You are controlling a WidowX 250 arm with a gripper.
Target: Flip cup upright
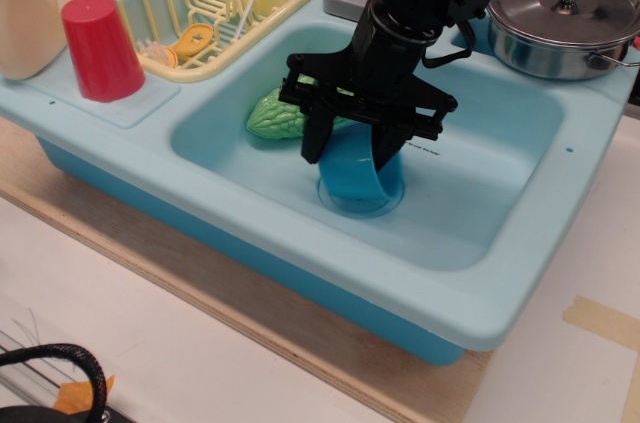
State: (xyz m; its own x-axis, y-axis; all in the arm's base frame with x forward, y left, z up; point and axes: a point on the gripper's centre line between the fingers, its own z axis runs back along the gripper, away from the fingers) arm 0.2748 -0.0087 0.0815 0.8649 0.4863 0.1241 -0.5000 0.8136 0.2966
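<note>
The cup [350, 178] lies over the drain in the sink [480, 283], tilted, not yet upright. The gripper [349, 143] straddles its wall, one finger inside the cup, one outside; whether they pinch it I cannot tell. At ten o'clock sits a green gourd [272, 113].
</note>
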